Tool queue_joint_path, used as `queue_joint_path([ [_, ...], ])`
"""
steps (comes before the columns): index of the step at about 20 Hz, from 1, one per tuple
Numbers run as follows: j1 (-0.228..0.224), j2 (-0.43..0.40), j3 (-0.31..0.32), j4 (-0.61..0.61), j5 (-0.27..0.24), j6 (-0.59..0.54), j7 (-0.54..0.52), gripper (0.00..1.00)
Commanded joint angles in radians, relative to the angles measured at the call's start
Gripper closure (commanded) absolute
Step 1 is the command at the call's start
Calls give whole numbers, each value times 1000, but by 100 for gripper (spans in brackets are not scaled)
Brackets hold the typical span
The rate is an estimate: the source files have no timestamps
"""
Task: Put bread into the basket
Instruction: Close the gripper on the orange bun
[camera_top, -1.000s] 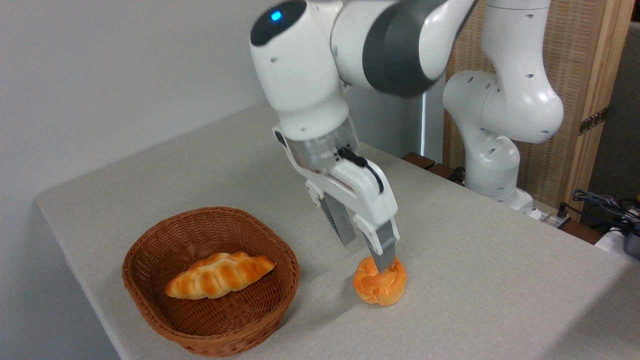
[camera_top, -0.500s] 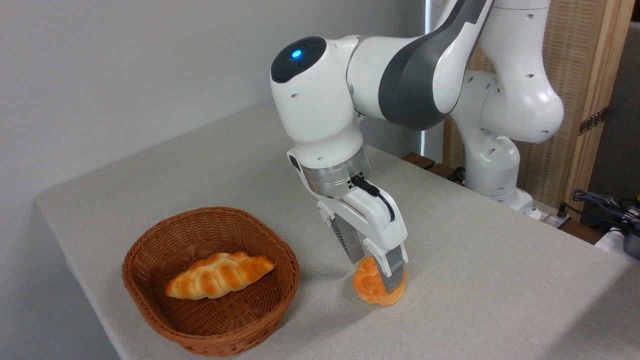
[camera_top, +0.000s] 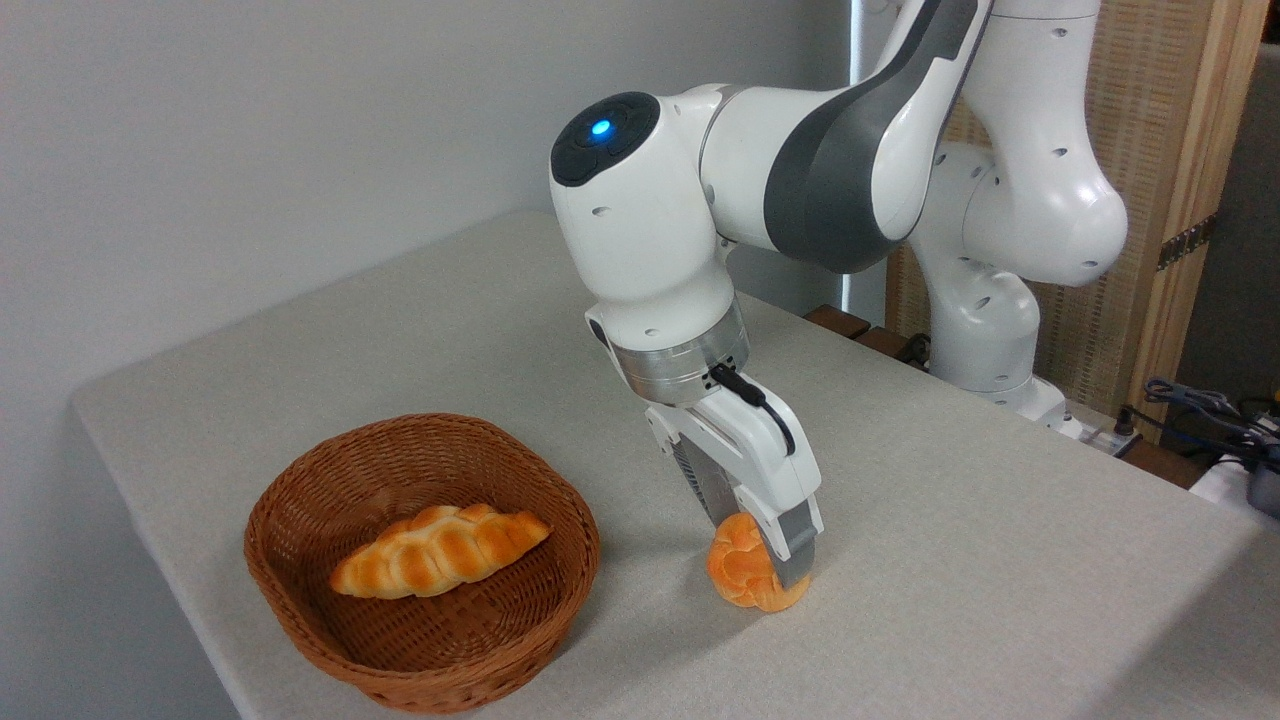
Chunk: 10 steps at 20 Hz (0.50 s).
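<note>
The bread, a small round orange-golden bun (camera_top: 738, 574) with a swirled top, sits on the grey table to the right of the basket. My gripper (camera_top: 757, 545) is lowered over it, open, one finger in front of the bun and the other behind it. The near finger hides the bun's right side. I cannot tell whether the fingers touch the bun. The round brown wicker basket (camera_top: 300, 470) stands at the front left, about a bun's width away from the bun.
A longer braided golden loaf (camera_top: 440, 550) lies inside the basket. The table's left edge (camera_top: 230, 690) runs close beside the basket. The arm's base (camera_top: 985, 330) stands at the table's far right, with cables (camera_top: 1200, 405) beyond it.
The arm has come down and slightly right, so the fingers that hovered at the bun's top now straddle it. Bun, basket and loaf have not moved.
</note>
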Motion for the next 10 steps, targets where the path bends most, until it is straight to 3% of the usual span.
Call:
queue_joint_path([
  [1, -3, -16, 11, -18, 6, 20, 41, 61],
  [7, -3, -18, 11, -12, 5, 4, 66, 61],
  [10, -3, -22, 8, 40, -1, -61, 66, 61],
])
